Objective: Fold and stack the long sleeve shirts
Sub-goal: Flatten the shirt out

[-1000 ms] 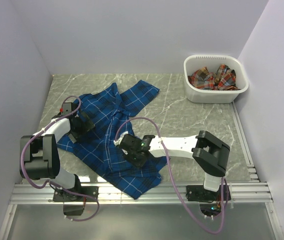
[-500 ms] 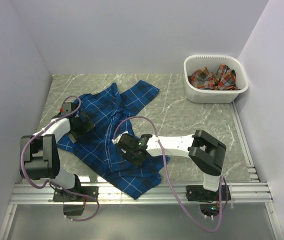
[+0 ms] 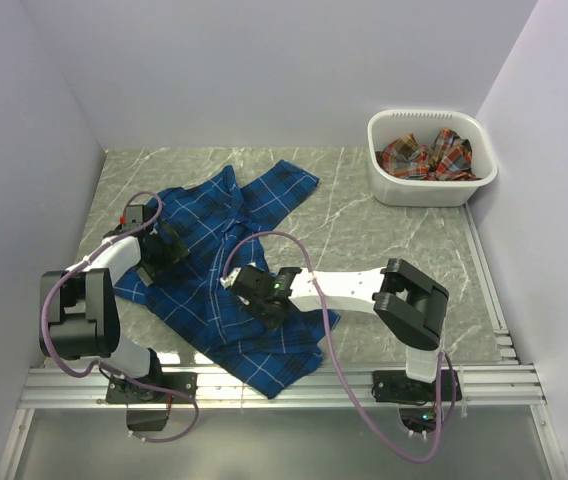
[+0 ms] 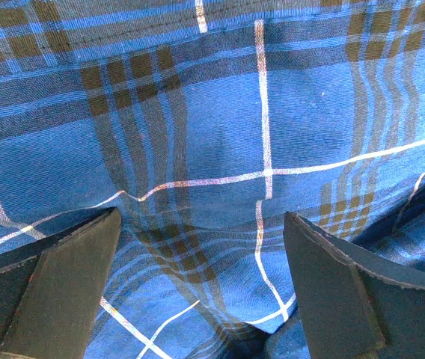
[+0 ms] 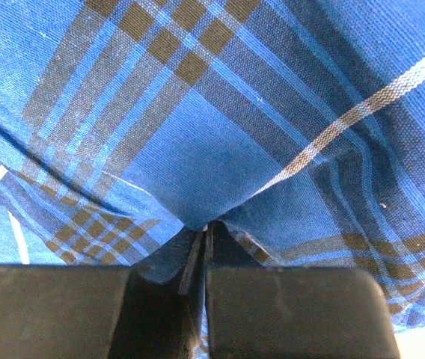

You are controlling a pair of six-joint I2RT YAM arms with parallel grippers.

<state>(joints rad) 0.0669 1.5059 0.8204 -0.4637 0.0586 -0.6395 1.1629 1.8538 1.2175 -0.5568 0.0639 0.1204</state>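
Blue shirt point(image 3: 219, 300) lay spread and rumpled on the counter point(image 3: 384, 235), left of centre, between my two arms. One part of it reached toward the far middle of the counter; the lower edge lay near the rail on my side.

Right tool point(image 5: 203, 233): clenched on the blue shirt. In the right wrist view the cloth was drawn into a small peak that ran into the seam between the closed jaws, with creases fanning out from the pinch. Seen from the top view, this grip sat near the middle of the shirt, and my right forearm lay across the shirt's lower right part.

Left tool point(image 4: 201, 224): released, jaws wide apart, over the left part of the shirt. Plaid cloth filled the gap between the two dark fingers point(image 4: 63, 277). I could not tell whether the tips touched it.

Red-orange shirt point(image 3: 426, 155): bunched inside the white basket point(image 3: 434, 192), which stood at the far right corner of the counter, well apart from the blue shirt.
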